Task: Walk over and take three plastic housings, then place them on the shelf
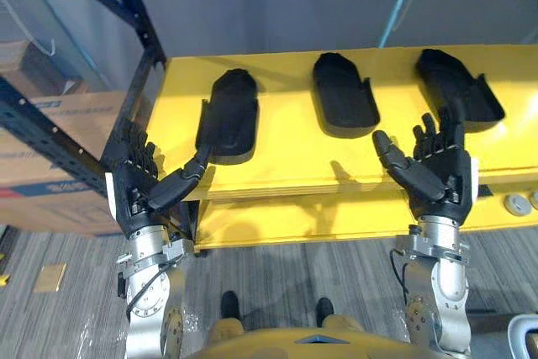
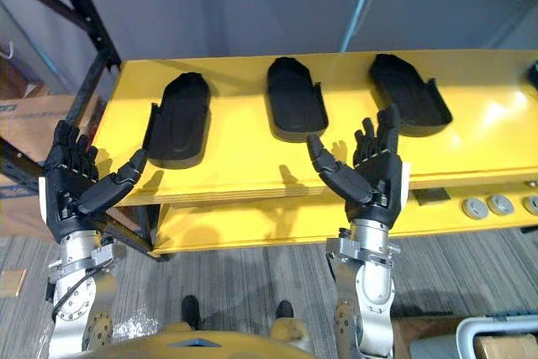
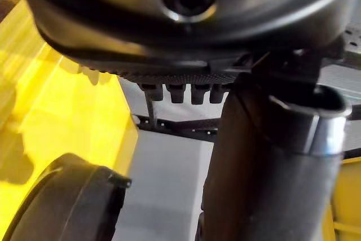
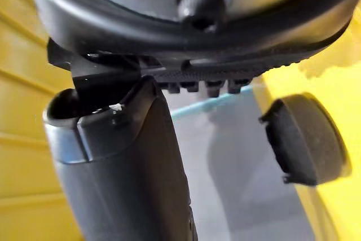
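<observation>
Three black plastic housings lie in a row on the yellow shelf (image 1: 286,161): the left housing (image 1: 229,113), the middle housing (image 1: 345,94) and the right housing (image 1: 458,86). My left hand (image 1: 139,187) is raised at the shelf's front left corner, fingers straight, thumb reaching toward the left housing, holding nothing. My right hand (image 1: 437,170) stands upright at the shelf's front edge between the middle and right housings, open and empty. An end of a housing (image 3: 62,204) shows in the left wrist view, and another housing's end (image 4: 304,139) in the right wrist view.
A dark blue rack upright (image 1: 139,18) and brace frame the shelf's left end. A cardboard box (image 1: 50,145) sits to the left behind it. A lower yellow shelf (image 1: 336,216) carries round silver parts (image 1: 514,203) at the right. Grey floor lies below.
</observation>
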`<state>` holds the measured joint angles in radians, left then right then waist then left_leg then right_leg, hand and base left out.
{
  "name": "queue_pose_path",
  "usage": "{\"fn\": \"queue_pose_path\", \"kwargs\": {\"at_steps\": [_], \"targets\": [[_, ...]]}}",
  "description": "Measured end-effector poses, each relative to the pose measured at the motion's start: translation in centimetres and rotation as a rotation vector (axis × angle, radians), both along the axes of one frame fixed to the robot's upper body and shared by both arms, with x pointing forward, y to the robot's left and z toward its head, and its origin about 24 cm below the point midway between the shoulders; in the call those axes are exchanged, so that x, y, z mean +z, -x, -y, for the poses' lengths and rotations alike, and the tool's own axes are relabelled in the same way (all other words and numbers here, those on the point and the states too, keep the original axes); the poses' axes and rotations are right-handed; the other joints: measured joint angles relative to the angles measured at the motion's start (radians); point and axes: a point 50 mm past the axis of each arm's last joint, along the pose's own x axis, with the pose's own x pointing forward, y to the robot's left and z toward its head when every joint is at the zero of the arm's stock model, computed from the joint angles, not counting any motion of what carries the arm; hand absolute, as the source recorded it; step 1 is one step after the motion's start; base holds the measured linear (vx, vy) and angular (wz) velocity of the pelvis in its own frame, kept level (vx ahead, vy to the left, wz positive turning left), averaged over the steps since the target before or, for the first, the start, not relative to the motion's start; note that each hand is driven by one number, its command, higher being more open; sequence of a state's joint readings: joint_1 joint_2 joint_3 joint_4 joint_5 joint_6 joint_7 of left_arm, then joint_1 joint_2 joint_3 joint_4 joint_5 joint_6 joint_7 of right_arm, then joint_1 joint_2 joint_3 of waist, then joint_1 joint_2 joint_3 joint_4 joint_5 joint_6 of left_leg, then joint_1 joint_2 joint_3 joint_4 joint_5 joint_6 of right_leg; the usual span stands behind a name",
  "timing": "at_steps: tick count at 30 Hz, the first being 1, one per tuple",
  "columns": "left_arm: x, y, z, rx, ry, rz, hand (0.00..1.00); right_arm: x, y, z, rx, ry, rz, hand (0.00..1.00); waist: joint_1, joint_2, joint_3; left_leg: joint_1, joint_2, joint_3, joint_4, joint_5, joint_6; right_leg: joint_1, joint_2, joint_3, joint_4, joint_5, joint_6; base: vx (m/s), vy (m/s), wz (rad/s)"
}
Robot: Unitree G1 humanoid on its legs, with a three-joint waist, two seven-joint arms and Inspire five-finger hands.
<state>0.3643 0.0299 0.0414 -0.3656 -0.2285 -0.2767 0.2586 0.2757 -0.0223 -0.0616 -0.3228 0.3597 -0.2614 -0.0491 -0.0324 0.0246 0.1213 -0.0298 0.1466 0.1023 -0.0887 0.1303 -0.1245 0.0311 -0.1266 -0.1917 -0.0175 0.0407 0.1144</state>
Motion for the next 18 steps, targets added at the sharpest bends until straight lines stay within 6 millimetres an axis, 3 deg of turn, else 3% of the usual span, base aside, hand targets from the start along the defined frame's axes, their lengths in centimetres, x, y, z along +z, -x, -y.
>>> {"fn": "queue_pose_path", "kwargs": {"at_steps": [7, 14, 18], "targets": [[0.9, 0.3, 0.2, 0.000, -0.002, 0.040, 1.00, 0.3, -2.0, -1.3, 0.053, -0.014, 0.029, 1.00, 0.028, 0.006, 0.032, -0.014, -0.001, -0.030, 0.003, 0.004, 0.000, 0.006, 0.000, -0.032, 0.001, -0.004, -0.006, 0.01, -0.008, 0.13], [0.4, 0.7, 0.5, -0.001, -0.142, -0.024, 1.00, 0.1, -2.2, -1.9, 0.074, 0.004, 0.016, 1.00, 0.029, 0.004, 0.053, -0.016, -0.001, -0.031, 0.003, 0.004, -0.001, -0.003, -0.002, -0.037, 0.019, -0.019, -0.010, 0.00, 0.000, 0.00], [-0.3, 0.7, 0.4, -0.005, -0.161, -0.061, 1.00, 0.9, -1.9, -1.6, 0.039, 0.042, 0.091, 1.00, 0.028, 0.006, 0.063, -0.024, -0.002, -0.028, 0.003, 0.004, 0.000, -0.014, -0.003, -0.034, 0.021, -0.019, -0.010, 0.00, -0.001, -0.02]]}}
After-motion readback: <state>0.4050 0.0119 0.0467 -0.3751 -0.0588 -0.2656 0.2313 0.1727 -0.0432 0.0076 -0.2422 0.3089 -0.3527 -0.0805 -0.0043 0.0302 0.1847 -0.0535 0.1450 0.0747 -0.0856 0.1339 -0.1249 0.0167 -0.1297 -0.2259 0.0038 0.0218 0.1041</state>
